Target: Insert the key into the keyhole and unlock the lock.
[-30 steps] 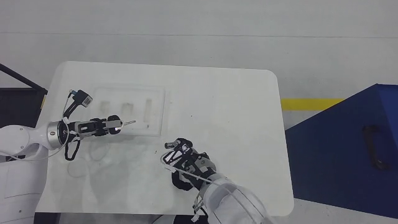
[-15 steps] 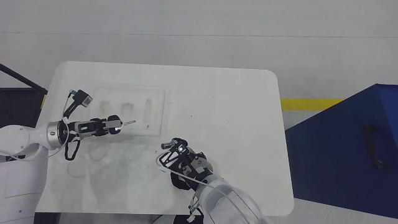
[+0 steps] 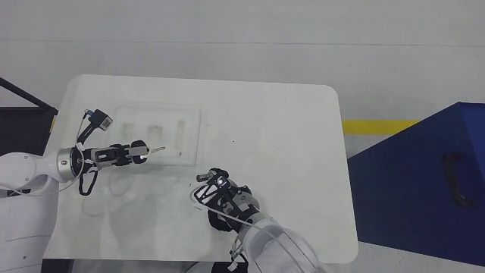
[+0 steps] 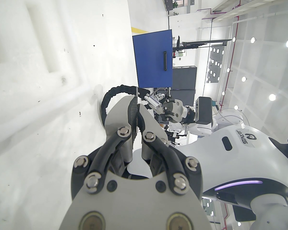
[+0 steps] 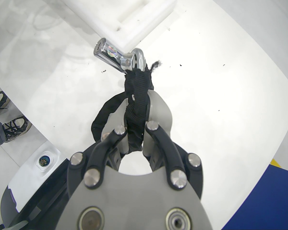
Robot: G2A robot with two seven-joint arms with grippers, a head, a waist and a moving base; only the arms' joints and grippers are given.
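The fingers (image 4: 120, 118) of the left gripper (image 4: 136, 112) are clenching the key (image 4: 136, 98) edge-on, its blade pointing over the table (image 3: 288, 136) beside the foam tray (image 3: 193, 133); this arm is keeping its pose of a second ago. The fingers (image 5: 161, 111) of the right gripper (image 5: 136, 104) are pinching the black strap (image 5: 135, 89) of the lock (image 5: 109, 54), which is sticking out beyond them, apart from the key; both have barely moved since then.

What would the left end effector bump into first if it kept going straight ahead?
Probably the lock held by the right end effector: it sits just past the key tip. Depth is unclear, so it might slip past.
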